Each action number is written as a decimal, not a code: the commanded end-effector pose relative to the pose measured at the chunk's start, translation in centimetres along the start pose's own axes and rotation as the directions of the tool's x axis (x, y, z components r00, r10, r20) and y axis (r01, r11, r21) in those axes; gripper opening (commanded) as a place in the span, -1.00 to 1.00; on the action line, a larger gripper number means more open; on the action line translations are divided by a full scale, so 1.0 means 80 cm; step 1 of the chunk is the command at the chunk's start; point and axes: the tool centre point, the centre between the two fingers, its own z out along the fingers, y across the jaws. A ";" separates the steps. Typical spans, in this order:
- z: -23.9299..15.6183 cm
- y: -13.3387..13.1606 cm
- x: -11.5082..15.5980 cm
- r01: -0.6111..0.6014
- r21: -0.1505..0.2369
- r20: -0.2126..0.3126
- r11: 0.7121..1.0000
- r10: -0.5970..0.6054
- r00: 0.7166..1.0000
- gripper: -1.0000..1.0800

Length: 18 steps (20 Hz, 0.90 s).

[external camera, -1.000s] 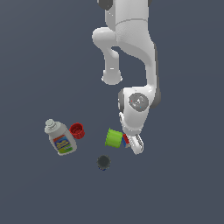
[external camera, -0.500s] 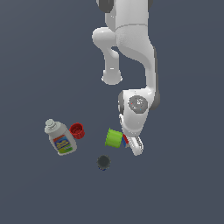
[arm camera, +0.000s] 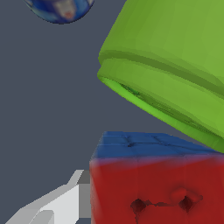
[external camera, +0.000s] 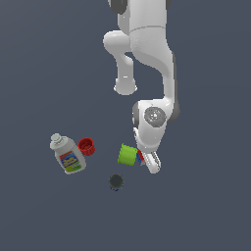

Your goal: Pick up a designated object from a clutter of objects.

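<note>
The designated object, a small puzzle cube (arm camera: 157,183) with a red face and a blue face, lies right beside the lime-green cylinder (arm camera: 170,74). In the exterior view only a sliver of the cube (external camera: 140,158) shows, between the cylinder (external camera: 127,154) and my gripper (external camera: 149,164), which is down at floor level. In the wrist view one white finger (arm camera: 65,203) presses its grey pad against the cube's side. The other finger is outside the picture. The gripper looks shut on the cube.
The clutter of objects spreads toward the exterior view's left: a white labelled bottle (external camera: 68,156) lying down, a red cap (external camera: 87,146) next to it, and a dark round disc (external camera: 116,182) in front of the cylinder. A rounded blue thing (arm camera: 59,8) shows in the wrist view.
The wrist has sunk very slightly toward the floor. The bottle, cap, disc and cylinder lie where they were.
</note>
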 end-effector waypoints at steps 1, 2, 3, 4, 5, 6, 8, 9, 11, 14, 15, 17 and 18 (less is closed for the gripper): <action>-0.006 0.000 -0.002 0.000 0.002 0.000 1.000 0.000 1.000 -1.00; -0.010 0.000 -0.003 0.000 0.002 0.000 1.000 0.000 1.000 -1.00; -0.014 0.000 -0.004 0.000 0.002 0.000 1.000 0.000 1.000 -1.00; -0.018 0.001 -0.005 0.000 0.002 0.000 1.000 0.000 1.000 -1.00; -0.024 0.002 -0.007 0.000 0.002 0.000 1.000 0.000 1.000 -1.00; -0.030 0.002 -0.009 0.000 0.002 0.000 1.000 0.000 1.000 -1.00; -0.043 0.004 -0.013 0.000 0.002 0.000 1.000 0.000 1.000 -1.00; -0.051 0.005 -0.016 0.000 0.002 0.000 1.000 0.000 1.000 -1.00; -0.069 0.007 -0.021 0.000 0.002 0.000 1.000 0.000 1.000 -1.00; -0.102 0.011 -0.031 0.000 0.002 0.000 1.000 0.000 1.000 -1.00; -0.114 0.013 -0.035 0.000 0.002 0.000 1.000 0.000 1.000 -1.00; -0.139 0.016 -0.042 0.000 0.002 -0.001 1.000 0.000 1.000 -1.00; -0.153 0.017 -0.047 0.000 0.002 -0.001 1.000 0.000 1.000 -1.00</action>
